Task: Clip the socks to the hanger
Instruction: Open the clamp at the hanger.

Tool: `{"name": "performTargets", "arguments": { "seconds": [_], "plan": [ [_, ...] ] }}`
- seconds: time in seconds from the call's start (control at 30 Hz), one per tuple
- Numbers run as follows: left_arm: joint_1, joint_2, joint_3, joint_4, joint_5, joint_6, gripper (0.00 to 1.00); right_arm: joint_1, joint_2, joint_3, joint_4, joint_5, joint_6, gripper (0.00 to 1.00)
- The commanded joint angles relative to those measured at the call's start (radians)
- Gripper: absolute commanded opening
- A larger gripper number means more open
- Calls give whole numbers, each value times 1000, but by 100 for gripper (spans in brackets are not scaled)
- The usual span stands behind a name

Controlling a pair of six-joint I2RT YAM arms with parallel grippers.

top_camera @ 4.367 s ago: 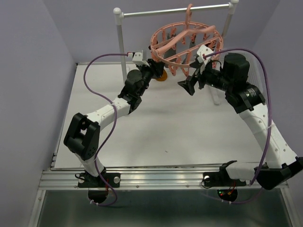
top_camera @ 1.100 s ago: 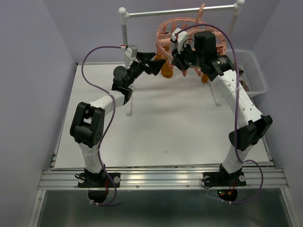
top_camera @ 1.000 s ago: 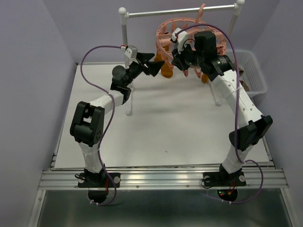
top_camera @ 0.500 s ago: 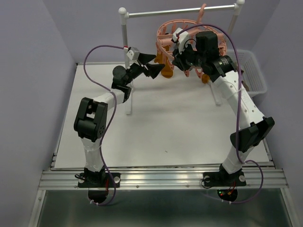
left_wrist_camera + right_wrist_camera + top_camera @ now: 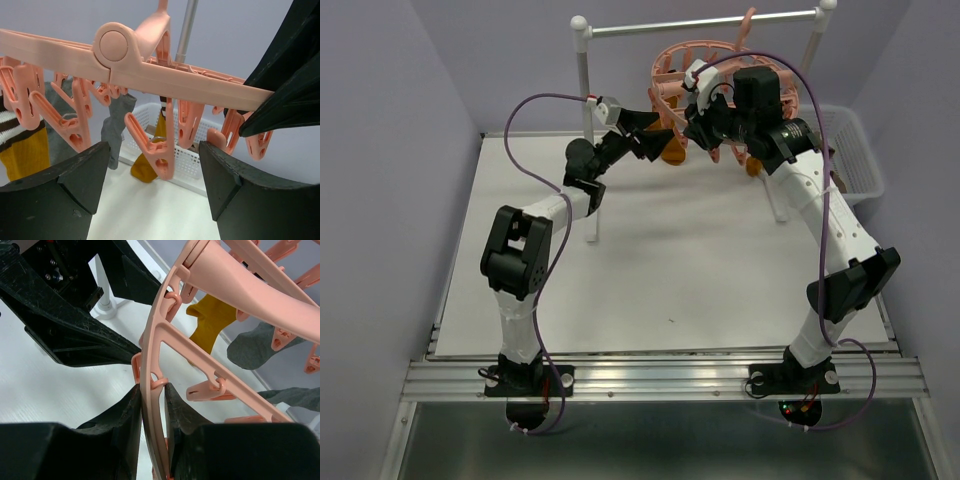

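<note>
Right gripper [image 5: 152, 401]: pressed tight on the pink ring of the hanger [image 5: 227, 277]. One dark finger sits on each side of the ring, low in the middle of the right wrist view.
Left gripper [image 5: 152, 150]: spread wide, holding nothing. Its two dark fingers fill the bottom corners of the left wrist view, and the picture's edge cuts off their bases.
Clip [image 5: 160, 150]: one pink clip hangs in the gap between the left fingers and touches neither.
Hanger: at the top middle of the top view, hooked on the metal rail [image 5: 695, 22]. The right arm hides much of the ring there.
Striped sock [image 5: 20, 145]: mustard, cut off by the left edge.
Grey sock [image 5: 118, 127]: hangs just beside it. Its top is hidden behind the clips.
Other striped mustard sock [image 5: 144, 171]: mostly hidden behind the middle clip.
Basket [image 5: 192, 167]: white mesh, far back, half hidden. What is in it cannot be seen.
</note>
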Motion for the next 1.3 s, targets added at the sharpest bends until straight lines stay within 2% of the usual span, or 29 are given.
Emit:
{"name": "performTargets", "arguments": {
  "seconds": [0.0,0.2,0.23,0.3,0.4,1.27],
  "plan": [
    [-5,14,74,129,-1,-11,83,-12,-46,1,26,58,33,18],
    [-8,25,96,135,-21,-11,82,-12,-49,-2,26,59,33,18],
    [-10,23,96,142,-29,-13,77,-12,-50,-4,28,58,35,18],
    [-16,20,97,139,-46,-1,73,-12,-50,-4,29,56,35,18],
    [-25,16,96,130,-69,19,70,-12,-52,-8,32,56,35,18],
    [-33,32,154,150,-92,22,66,-12,-57,-23,44,67,30,19]
  ]
}}
